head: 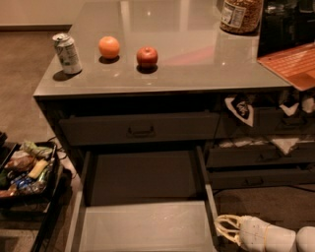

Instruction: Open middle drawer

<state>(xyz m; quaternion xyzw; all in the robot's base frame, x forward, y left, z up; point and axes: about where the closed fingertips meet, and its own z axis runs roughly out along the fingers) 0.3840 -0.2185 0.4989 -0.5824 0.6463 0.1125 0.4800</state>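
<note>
The middle drawer [142, 227] stands pulled far out toward me below the closed top drawer [140, 129]. Its pale grey floor shows and holds nothing. Its front and handle are cut off by the bottom edge of the view. My gripper [220, 230], pale with yellowish fingers [227, 219], is at the bottom right, just outside the drawer's right side wall. It points left, is open and holds nothing.
On the grey counter [197, 59] stand a can [67, 53], an orange [109, 47], an apple [147, 56] and a jar [241, 15]. An orange-red laptop [291, 64] overhangs the right end. The right drawer stack [261, 155] has cloths hanging out. A black tray of packets [24, 170] sits on the floor at left.
</note>
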